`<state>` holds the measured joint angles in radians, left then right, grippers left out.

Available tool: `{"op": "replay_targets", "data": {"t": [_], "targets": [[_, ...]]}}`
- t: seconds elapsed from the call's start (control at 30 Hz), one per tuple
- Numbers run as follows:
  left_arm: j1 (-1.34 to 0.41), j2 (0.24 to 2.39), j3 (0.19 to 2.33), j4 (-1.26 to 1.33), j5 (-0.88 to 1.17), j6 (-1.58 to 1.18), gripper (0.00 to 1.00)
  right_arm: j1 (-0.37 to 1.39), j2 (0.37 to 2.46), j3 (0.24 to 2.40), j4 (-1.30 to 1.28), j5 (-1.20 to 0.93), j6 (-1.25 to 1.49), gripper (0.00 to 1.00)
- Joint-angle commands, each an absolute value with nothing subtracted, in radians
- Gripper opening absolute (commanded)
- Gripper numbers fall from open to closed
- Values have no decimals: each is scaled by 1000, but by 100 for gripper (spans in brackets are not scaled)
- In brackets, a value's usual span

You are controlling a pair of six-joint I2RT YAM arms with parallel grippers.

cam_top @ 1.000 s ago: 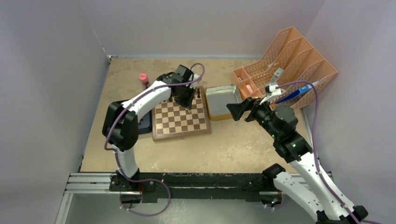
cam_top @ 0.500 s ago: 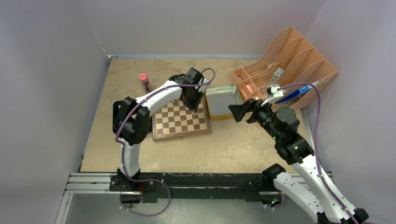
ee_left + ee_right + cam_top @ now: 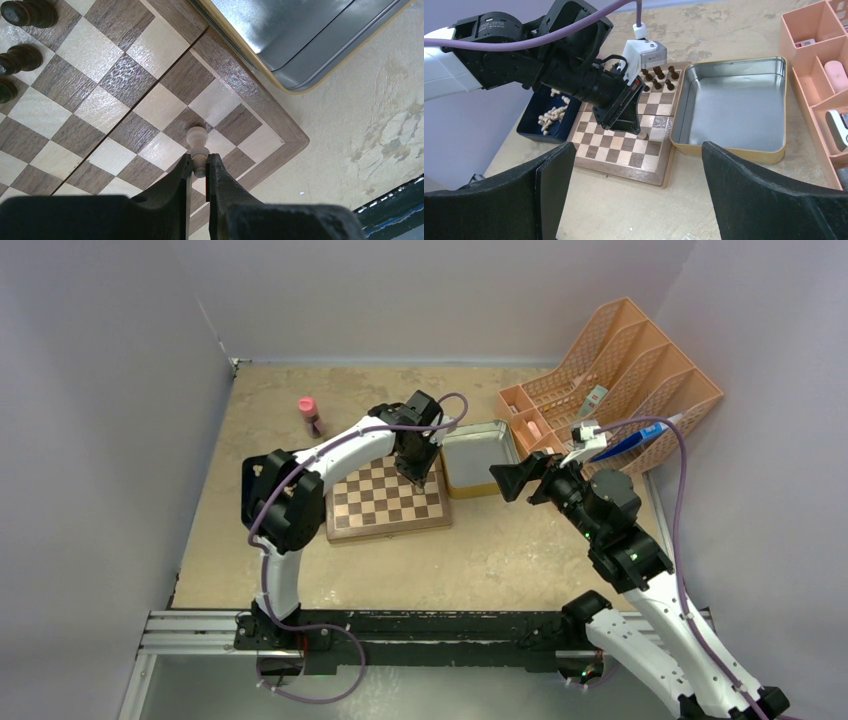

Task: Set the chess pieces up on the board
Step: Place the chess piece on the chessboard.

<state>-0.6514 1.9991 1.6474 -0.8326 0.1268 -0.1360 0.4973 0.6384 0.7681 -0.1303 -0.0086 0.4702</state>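
The board [image 3: 385,502] lies mid-table, its checks filling the left wrist view [image 3: 100,107]. My left gripper [image 3: 199,162] is shut on a pale tan chess piece [image 3: 197,137], over a dark square close to the board's near right corner. From the right wrist view the piece's end [image 3: 642,135] shows just under the left gripper [image 3: 630,122]; I cannot tell whether it touches the square. Several dark pieces [image 3: 659,80] stand on the far rows. My right gripper [image 3: 510,480] hangs open above the table, right of the board, with nothing between its fingers.
An empty metal tin [image 3: 478,455] lies against the board's right side. A dark blue tray [image 3: 531,132] holding several pale pieces [image 3: 551,115] sits left of the board. An orange desk organiser [image 3: 620,370] stands at the back right, a pink-capped bottle [image 3: 308,412] at the back left.
My left gripper has moved a little way over the board and come down with the pale piece. The right arm has barely shifted.
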Motion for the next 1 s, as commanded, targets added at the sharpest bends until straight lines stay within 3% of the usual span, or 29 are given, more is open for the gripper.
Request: {"op": "replay_targets", "data": {"t": [0.0,0.97], "targets": [[-662,1997,1680,-850,111,-115,0,501,623,784,-103,17,466,99],[-693,1854,1487,-894,179,-146,0,500,627,783,-97,14,474,99]]}}
